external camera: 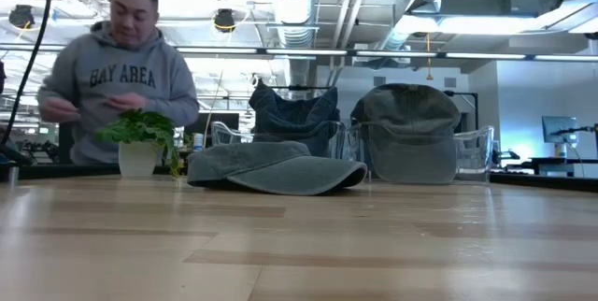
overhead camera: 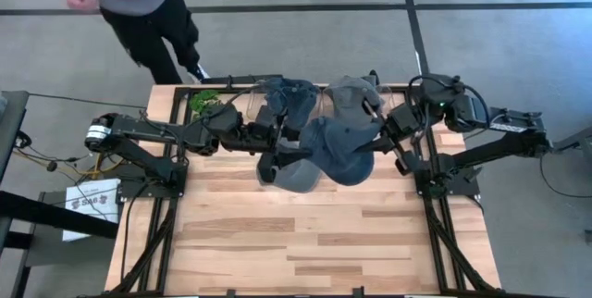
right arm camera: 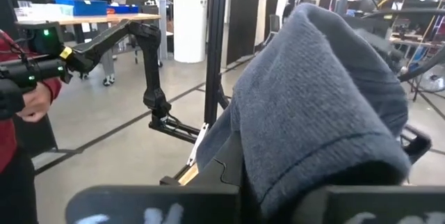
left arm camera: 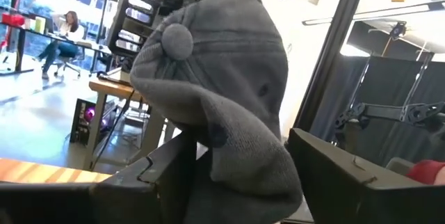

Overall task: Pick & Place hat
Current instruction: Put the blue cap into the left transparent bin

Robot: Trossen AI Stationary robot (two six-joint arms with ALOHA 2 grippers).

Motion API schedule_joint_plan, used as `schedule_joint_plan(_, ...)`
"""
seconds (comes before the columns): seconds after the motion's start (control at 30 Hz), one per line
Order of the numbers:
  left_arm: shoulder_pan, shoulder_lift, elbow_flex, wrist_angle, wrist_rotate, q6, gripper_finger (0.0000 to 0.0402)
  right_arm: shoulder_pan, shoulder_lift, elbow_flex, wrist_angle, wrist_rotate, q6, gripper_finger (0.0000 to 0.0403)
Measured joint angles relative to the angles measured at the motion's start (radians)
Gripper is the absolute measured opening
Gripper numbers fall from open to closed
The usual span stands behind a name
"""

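Plainly, "BAY AREA" on person's sweatshirt (external camera: 121,77); grey hat (external camera: 276,168) on table (external camera: 299,245).

The front half of the table (overhead camera: 305,252) is bare wood with lots of room to move. At the back, two hats on clear stands (external camera: 280,133) (external camera: 411,137), a grey hat (external camera: 276,172) lying flat, and a small plant (external camera: 140,142) block the way.

Robotics lab: exposed ceiling ducts (external camera: 299,2), workbenches (right arm camera: 90,19).
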Motion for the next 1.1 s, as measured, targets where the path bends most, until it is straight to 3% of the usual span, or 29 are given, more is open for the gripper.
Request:
schedule_joint_plan(0.1,0.000,0.000,0.000,-0.014,0.008,-0.001,0.0184,0.000,0.007,0.001,-0.028,0.008,0.000,0.0000)
schedule_joint_plan(0.3,0.000,0.000,-0.001,-0.035,0.008,0.056,0.0020,0.000,0.019,0.001,-0.176,0.187,0.040,0.0017)
schedule_joint_plan(0.43,-0.004,0.000,-0.001,-0.074,-0.015,0.090,0.0009,-0.012,0.022,0.001,-0.295,0.228,0.061,0.0058)
schedule_joint_plan(0.8,-0.003,-0.010,-0.001,-0.328,-0.048,-0.020,0.0004,-0.028,0.021,0.000,-0.782,0.355,0.169,0.0188)
schedule_joint_plan(1.1,0.022,-0.043,-0.001,-0.461,-0.087,0.036,0.0002,0.002,0.026,0.000,-0.966,0.480,0.361,0.0218)
